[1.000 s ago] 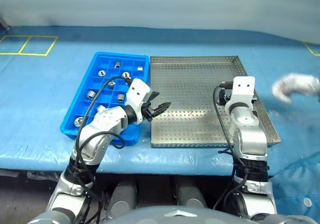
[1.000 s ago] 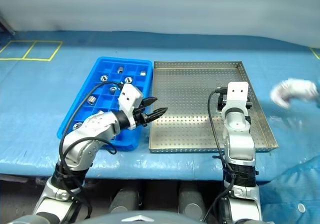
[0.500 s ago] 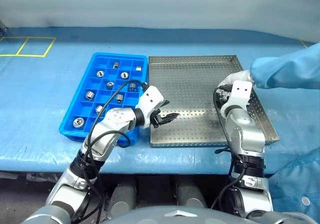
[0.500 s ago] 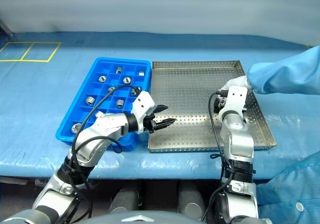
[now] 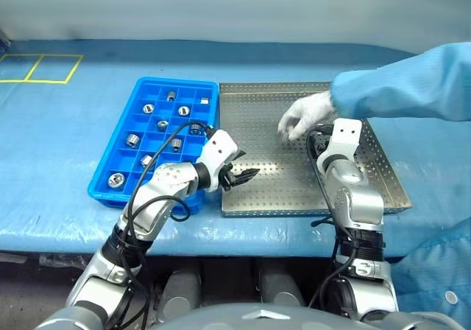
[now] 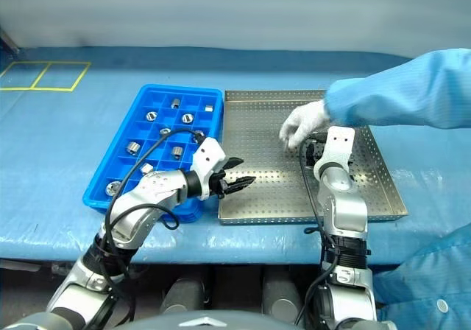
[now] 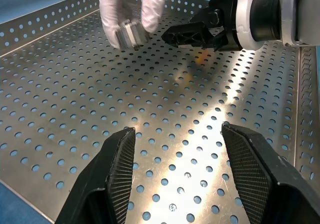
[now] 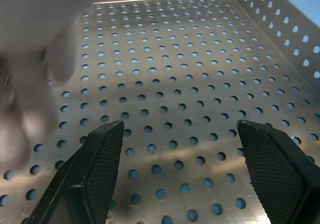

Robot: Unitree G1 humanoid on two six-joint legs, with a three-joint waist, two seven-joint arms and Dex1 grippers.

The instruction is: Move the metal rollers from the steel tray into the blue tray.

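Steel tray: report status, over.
Left gripper and right gripper open, empty, over steel tray. Metal rollers in blue tray. Gloved hand holding one roller over steel tray.

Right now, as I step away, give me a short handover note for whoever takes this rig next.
Left gripper: open, empty, over the steel tray's near left part.
Right gripper: open, empty, over the same tray's right part.
A person's gloved hand reaches over the steel tray, holding a metal roller just above the floor.
Done: at least eight metal rollers sit in the blue tray's compartments.
Left: no roller lies on the steel floor yet; wait until the hand clears, then move any newly placed roller to the blue tray.
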